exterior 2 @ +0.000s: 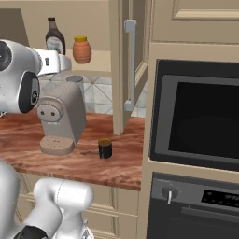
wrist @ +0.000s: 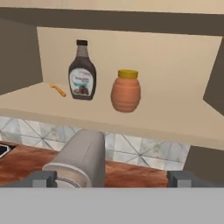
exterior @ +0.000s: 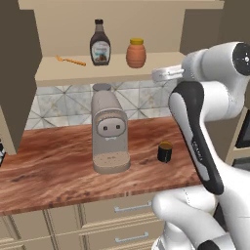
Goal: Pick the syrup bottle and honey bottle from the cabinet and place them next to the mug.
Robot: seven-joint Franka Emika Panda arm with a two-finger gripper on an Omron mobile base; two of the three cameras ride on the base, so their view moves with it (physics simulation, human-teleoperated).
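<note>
On the cabinet's light tan shelf (exterior: 73, 72) the tall dark syrup bottle (exterior: 100, 46) (exterior 2: 54, 39) (wrist: 82, 74) stands upright, with the squat orange honey bottle (exterior: 136, 53) (exterior 2: 81, 50) (wrist: 126, 92) just to its right, a small gap between them. My gripper (wrist: 111, 179) (exterior: 157, 74) hovers open and holding nothing in front of the shelf edge, to the right of the honey bottle and apart from both bottles. The small black mug (exterior: 164, 152) (exterior 2: 105, 148) sits on the wooden counter below, right of the coffee machine.
A grey coffee machine (exterior: 110, 132) (exterior 2: 60, 116) (wrist: 83, 157) stands on the counter (exterior: 49, 171) directly under the shelf. A thin orange stick (exterior: 71, 60) lies left of the syrup bottle. An open cabinet door (exterior 2: 123, 65) and a built-in oven (exterior 2: 200, 121) bound the right.
</note>
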